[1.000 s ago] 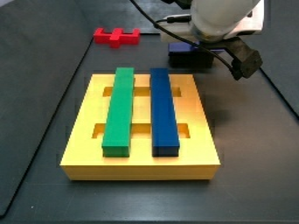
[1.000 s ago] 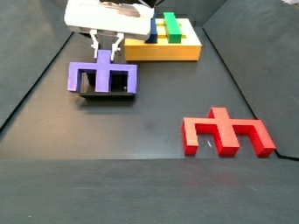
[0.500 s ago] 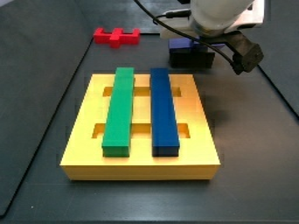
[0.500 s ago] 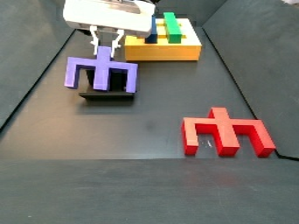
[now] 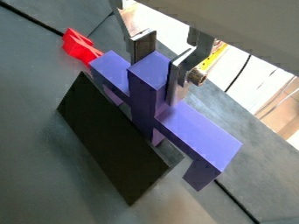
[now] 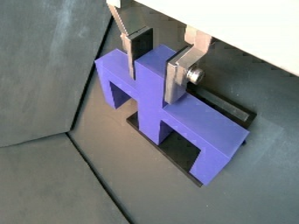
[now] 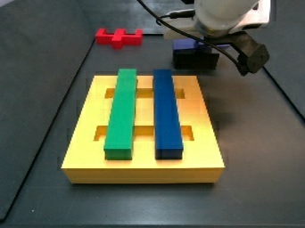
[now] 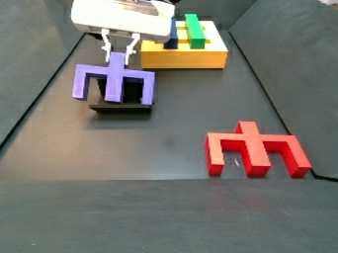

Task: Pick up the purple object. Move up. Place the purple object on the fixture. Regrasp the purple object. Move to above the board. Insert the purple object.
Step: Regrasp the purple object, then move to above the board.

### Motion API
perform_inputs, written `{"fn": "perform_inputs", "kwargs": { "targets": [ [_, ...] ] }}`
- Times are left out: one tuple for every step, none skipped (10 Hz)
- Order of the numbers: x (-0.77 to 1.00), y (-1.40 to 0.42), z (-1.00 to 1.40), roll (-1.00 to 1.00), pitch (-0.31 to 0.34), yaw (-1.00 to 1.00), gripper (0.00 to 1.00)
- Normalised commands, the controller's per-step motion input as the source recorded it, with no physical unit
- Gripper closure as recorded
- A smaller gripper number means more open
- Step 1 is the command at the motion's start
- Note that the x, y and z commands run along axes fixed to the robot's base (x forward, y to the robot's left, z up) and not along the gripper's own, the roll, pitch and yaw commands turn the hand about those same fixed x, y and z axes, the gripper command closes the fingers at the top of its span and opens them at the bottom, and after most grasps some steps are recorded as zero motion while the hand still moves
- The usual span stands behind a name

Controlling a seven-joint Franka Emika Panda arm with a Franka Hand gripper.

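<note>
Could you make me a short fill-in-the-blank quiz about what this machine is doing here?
1. The pincer straddles the central stem of the ___ blocky plastic piece.
2. That piece is being lifted off the small ___ fixture.
3. The thick yellow board carries a green bar and a ___ bar.

Missing words: purple; black; blue

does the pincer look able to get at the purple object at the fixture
Probably yes. The pincer already straddles the purple object's central stem, silver fingers on either side, while the piece is being lifted off the fixture. Nothing stands between them; the red piece lies well away.
</note>
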Motion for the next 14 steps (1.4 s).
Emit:
{"fn": "perform_inputs", "kwargs": {
  "targets": [
    [0.00,0.00,0.00,0.00,0.000,0.00,1.00],
    [0.00,0.00,0.00,0.00,0.000,0.00,1.00],
    [0.00,0.00,0.00,0.00,0.000,0.00,1.00],
    [0.00,0.00,0.00,0.00,0.000,0.00,1.00],
    [0.00,0.00,0.00,0.00,0.000,0.00,1.00],
    [0.00,0.00,1.40,0.00,0.000,0.00,1.00],
    [0.02,0.00,1.40,-0.02,-0.002,-0.06,1.00],
    [0.00,0.02,1.40,-0.09,0.013,-0.08,1.00],
    [0.02,0.01,1.40,-0.05,0.032,-0.04,1.00],
    [0.01,0.00,1.40,-0.03,0.069,-0.04,1.00],
    [0.01,0.00,1.40,-0.02,0.080,-0.03,1.00],
    [0.02,-0.01,0.73,-0.01,0.096,0.00,1.00],
    [0.04,-0.01,0.34,0.02,0.110,0.01,1.00],
    [0.06,-0.02,0.17,0.02,0.117,0.04,1.00]
  ]
}}
